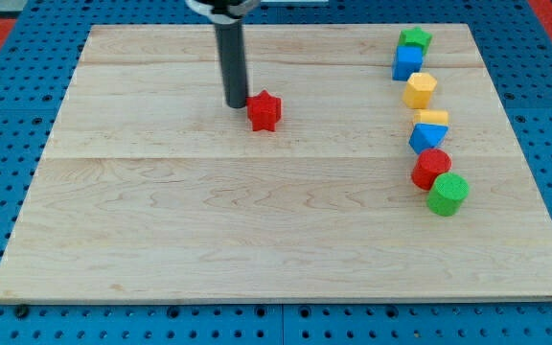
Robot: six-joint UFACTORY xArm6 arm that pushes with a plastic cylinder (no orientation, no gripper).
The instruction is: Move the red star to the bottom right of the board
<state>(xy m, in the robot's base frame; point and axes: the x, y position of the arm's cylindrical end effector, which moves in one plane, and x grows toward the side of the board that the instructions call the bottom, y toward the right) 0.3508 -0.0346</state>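
On the wooden board [257, 220], toward the view's top and a little left of the middle, sits the red star [264, 111]. It serves as the landmark for everything else. My tip [235, 103] stands just to the view's left of the red star, right beside it; whether the two actually touch cannot be told from this angle. The rod rises straight up from that point and leaves the picture at the view's top. It carries no jaws, so it holds nothing: it is only a bare dark rod resting at the board's surface.

Well apart from the red star, toward the view's right, a loose column of blocks runs down the board. At its top, higher in the view than the red star, lies a green star [414, 39], with a blue cube [407, 63] touching it just below. Next comes a yellow hexagon [420, 90], roughly level with the red star. Below that level sit a yellow block [432, 117] whose shape is partly hidden, a blue block [427, 137] pressed against it, then a red cylinder [431, 169] and a green cylinder [448, 194], these last two touching.

Around the board lies a blue pegboard surface [8, 115].
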